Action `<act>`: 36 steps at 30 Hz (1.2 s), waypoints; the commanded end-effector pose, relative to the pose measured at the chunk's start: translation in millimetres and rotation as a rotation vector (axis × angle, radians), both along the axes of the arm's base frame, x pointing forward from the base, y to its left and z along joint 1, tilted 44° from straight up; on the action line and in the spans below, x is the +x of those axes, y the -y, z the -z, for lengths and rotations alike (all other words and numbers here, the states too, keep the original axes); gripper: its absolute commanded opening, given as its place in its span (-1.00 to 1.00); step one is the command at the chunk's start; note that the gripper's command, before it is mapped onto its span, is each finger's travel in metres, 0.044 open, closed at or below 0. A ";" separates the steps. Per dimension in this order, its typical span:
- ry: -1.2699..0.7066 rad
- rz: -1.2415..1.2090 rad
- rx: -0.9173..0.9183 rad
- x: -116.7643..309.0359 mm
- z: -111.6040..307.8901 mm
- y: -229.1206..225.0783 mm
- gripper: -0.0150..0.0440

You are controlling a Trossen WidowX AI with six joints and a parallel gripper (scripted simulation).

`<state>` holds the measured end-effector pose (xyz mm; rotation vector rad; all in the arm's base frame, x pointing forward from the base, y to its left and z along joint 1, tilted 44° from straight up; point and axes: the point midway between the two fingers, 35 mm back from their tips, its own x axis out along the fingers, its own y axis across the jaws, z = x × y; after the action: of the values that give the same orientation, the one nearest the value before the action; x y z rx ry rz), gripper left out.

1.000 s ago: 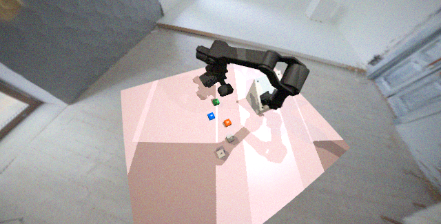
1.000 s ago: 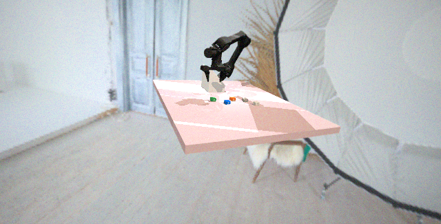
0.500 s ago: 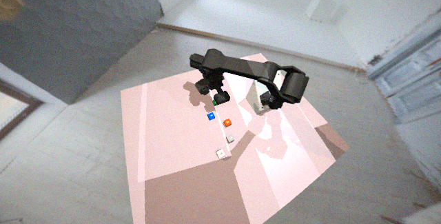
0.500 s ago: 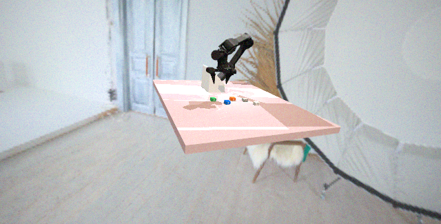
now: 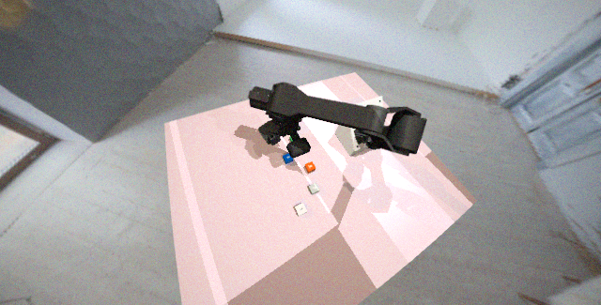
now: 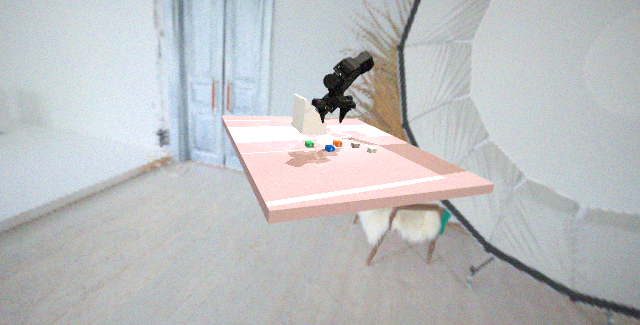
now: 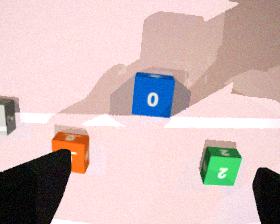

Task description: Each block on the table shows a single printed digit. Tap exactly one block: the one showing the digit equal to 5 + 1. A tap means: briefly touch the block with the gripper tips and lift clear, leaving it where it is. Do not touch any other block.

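My gripper (image 5: 285, 142) (image 6: 332, 121) (image 7: 166, 171) is open and empty, above the table near the blue and green blocks. The blue block (image 5: 287, 159) (image 6: 329, 148) (image 7: 152, 95) shows 0. The green block (image 6: 309, 144) (image 7: 221, 170) shows 2; the arm mostly hides it in the top view. The orange block (image 5: 310, 167) (image 6: 337, 143) (image 7: 81, 159) has its digit partly behind the left finger. The grey block (image 5: 314, 188) (image 6: 355, 145) (image 7: 2, 117) is cut by the wrist view's left edge, its digit unclear. The white block (image 5: 300, 209) (image 6: 372, 150) is outside the wrist view, its digit unreadable.
The pink table (image 5: 202, 174) (image 6: 280, 185) carries all the blocks. A pale angular stand (image 5: 347, 141) (image 6: 306, 120) is at the arm's base. Shadows and bright stripes cross the table top.
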<state>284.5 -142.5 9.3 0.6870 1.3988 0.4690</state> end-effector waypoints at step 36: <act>-0.003 0.006 0.008 -62.8 -52.6 -68.7 0.86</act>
<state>221.7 -74.7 60.6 0.6936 1.4031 0.4711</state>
